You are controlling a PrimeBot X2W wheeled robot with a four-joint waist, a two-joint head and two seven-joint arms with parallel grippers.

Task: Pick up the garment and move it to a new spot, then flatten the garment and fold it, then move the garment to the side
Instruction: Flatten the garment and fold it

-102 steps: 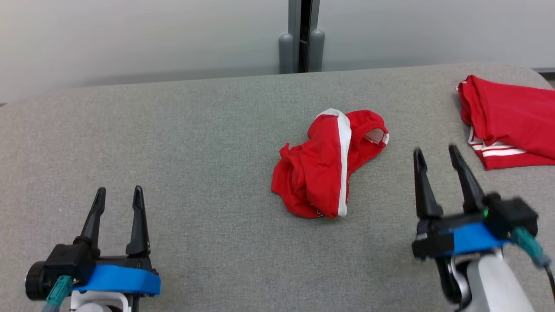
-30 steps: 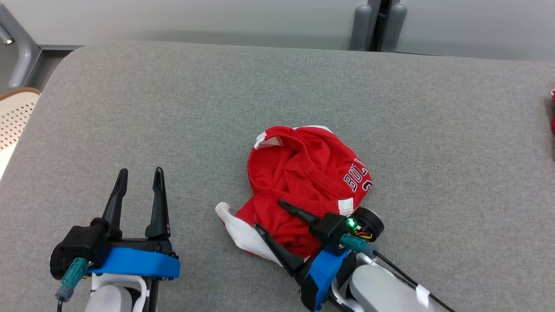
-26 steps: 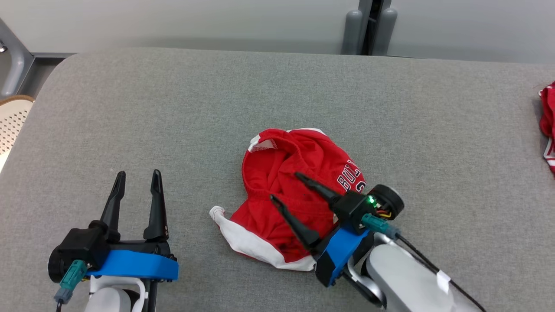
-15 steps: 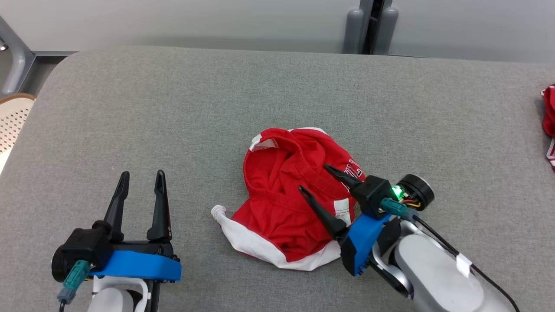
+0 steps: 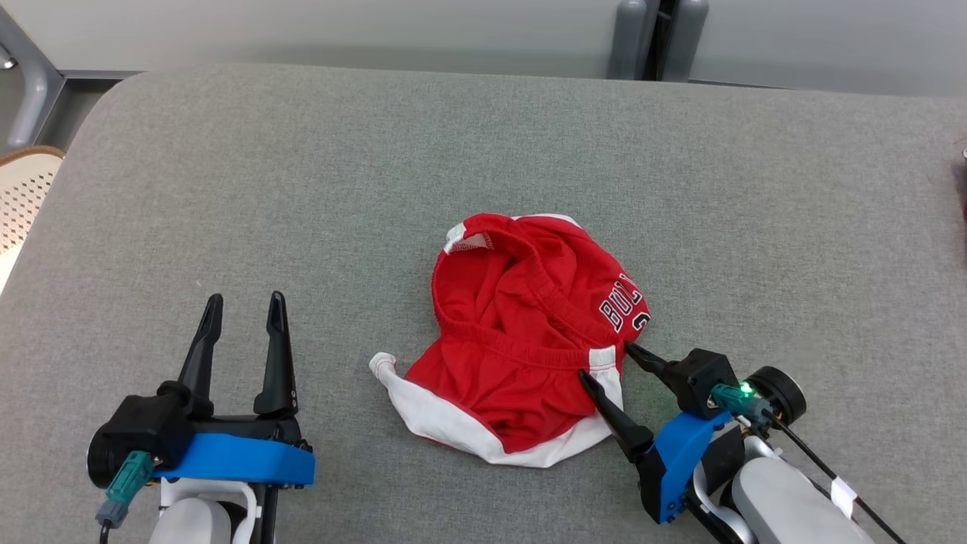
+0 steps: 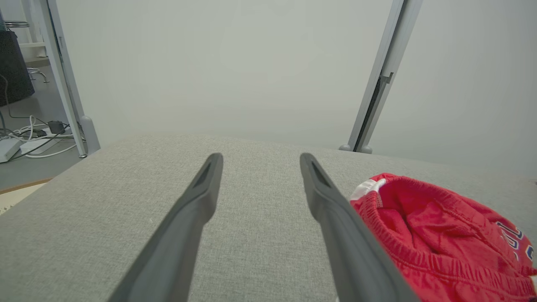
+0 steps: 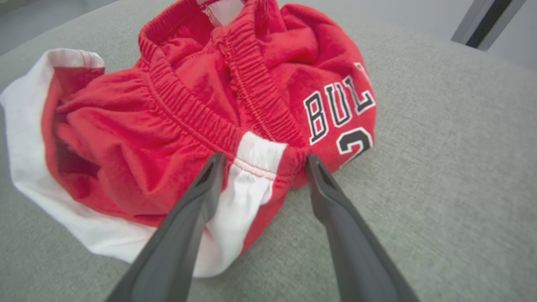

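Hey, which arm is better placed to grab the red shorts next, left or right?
Right. The right claw is open, tips either side of the white waistband patch on the red shorts; the left claw, also open, sits apart from them.

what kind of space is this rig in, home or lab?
Probably a lab or test room, not a home: grey fabric-covered table, plain pale partition wall with grey metal post, loose cables on the floor.

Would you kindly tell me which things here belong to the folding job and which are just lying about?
Job: crumpled red shorts with white trim; grey fabric tabletop; open right gripper; open left gripper.
Lying about: pale perforated seat; cables on floor; grey upright posts.
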